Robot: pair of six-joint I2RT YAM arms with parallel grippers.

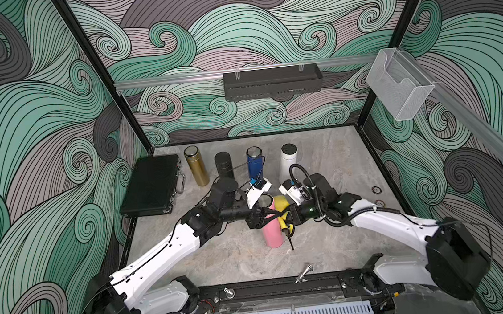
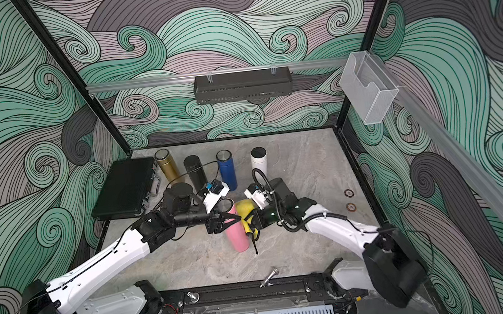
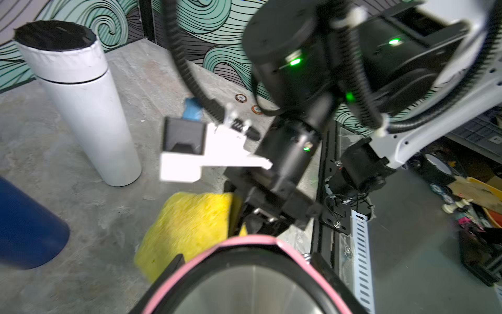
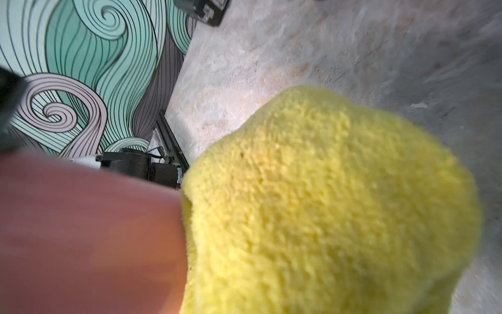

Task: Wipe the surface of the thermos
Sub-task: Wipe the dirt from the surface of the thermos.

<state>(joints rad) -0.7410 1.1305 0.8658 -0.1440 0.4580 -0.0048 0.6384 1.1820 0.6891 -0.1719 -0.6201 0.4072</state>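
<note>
- Both top views, item: the pink thermos (image 1: 272,231) (image 2: 236,235) stands upright on the desk (image 1: 239,262), lid on, midway between my two arms.
- Both top views, left side: my left claw (image 1: 266,216) (image 2: 230,220) comes in level from the thermos's left. It is closed round the upper body and holds it steady.
- Both top views, right side: my right claw (image 1: 288,223) (image 2: 251,225) is pinched tight on a yellow cloth (image 1: 281,204) (image 2: 245,208), just right of the thermos. The cloth touches the wall near the rim.
- Left wrist view: the pink rim (image 3: 250,242) fills the near edge, with the lid's steel top inside. One of my own fingers (image 3: 173,265) flanks it. The cloth (image 3: 190,225) sits just beyond the rim, with the right claw's black body behind it.
- Right wrist view: the pink wall (image 4: 89,231) and the cloth (image 4: 326,204) meet along one seam, with bare desk (image 4: 298,40) beyond. My right claw's fingers are out of sight here.
- Governing relation, as I judge it: the thermos lies directly leftward of my right claw, and its long axis is vertical. The wipe should therefore run down along the wall, pressing toward my left claw.
</note>
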